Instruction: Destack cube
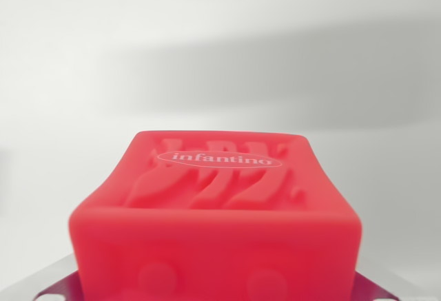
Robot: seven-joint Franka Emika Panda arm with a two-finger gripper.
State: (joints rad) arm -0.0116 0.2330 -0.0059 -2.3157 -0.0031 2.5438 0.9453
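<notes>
Wrist view: red cube [219, 211] marked "infantino" between metal fingers [52, 288], apparently clamped; contact hidden, so the grip cannot be confirmed.

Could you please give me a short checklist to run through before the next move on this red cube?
1. Cube in view and centred between the end effector's metal parts at the bottom corners: ok.
2. End effector shut on the cube: cannot tell; only metal edges show at the bottom corners, with no visible contact.
3. Cube upright, top face with the "infantino" logo level: ok.
4. A second cube underneath to destack from: cannot tell; the red cube hides everything below it.
5. Free space behind the cube: ok; only a plain white surface shows.
</notes>
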